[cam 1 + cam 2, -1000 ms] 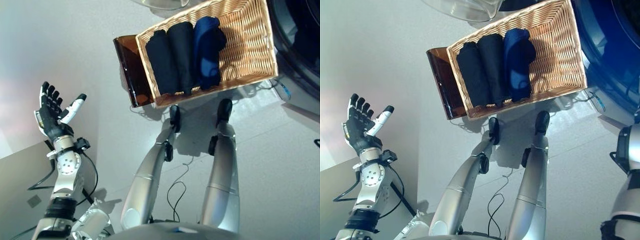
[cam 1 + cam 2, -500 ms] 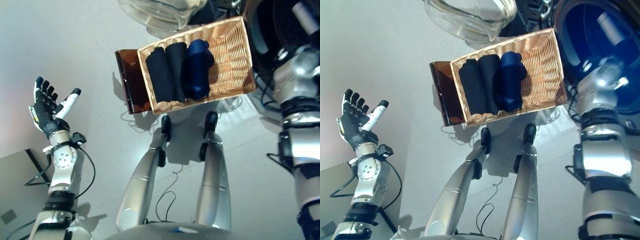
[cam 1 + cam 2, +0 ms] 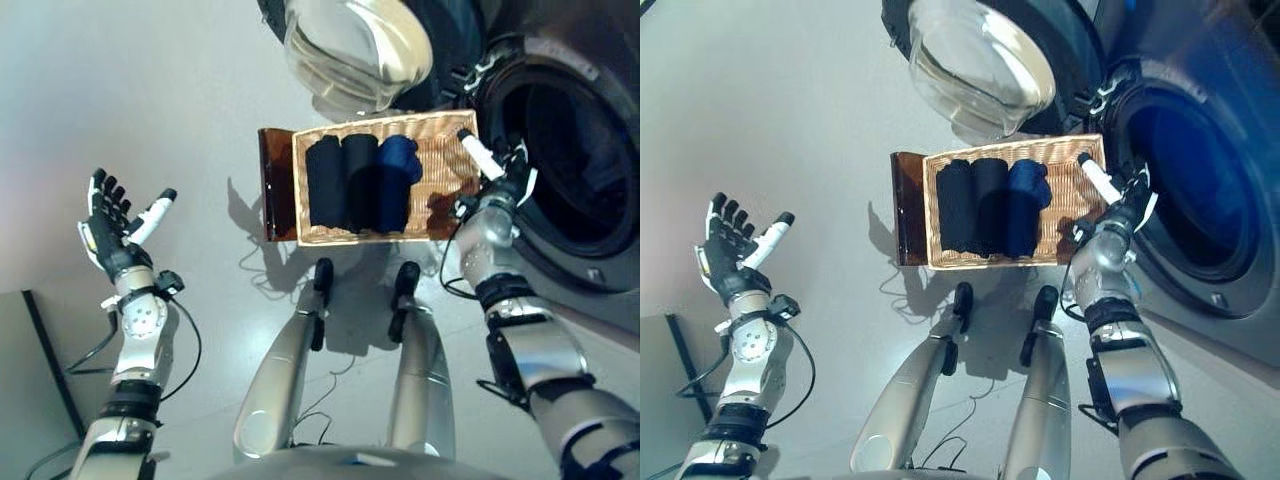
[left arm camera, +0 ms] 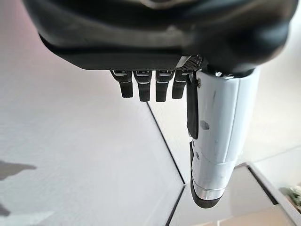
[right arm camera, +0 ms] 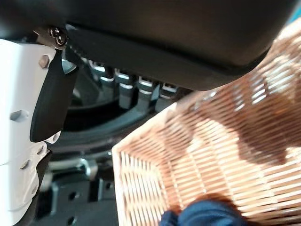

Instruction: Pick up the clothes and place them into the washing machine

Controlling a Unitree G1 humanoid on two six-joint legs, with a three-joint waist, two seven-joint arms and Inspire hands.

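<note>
On the floor at far left: left hand (image 3: 112,228) raised, fingers straight and spread, thumb out, holding nothing. Same pose as 1 s ago, idle; left wrist view confirms straight fingers (image 4: 147,89) over bare floor.

Centre: wicker basket (image 3: 440,160) on a brown stand (image 3: 276,185), 3 rolled clothes side by side in its left half: 2 dark rolls (image 3: 342,180) and 1 blue roll (image 3: 397,180) rightmost. Right half of basket bare. Clothes untouched, same order as 1 s ago. Whole view shifted since then, so camera moved; basket itself likely not.

Above basket: washer door (image 3: 355,50) swung open, glass bowl facing the camera.

Right: main change. Right hand (image 3: 490,168) absent from the left eye view 1 s ago, in view at the right edge 0.5 s ago, now over the basket's right rim, just beside the washing machine (image 3: 570,170) opening. Fingers extended and relaxed, white-covered thumb out, nothing held. Right wrist view: fingers (image 5: 126,89) past the basket corner, blue roll at frame edge, not touched.

Judgement: reach phase only, 0 of 3 clothes moved. Blue roll nearest the right hand, likely first pick; needs to go lower and leftward into the basket before closing.
</note>
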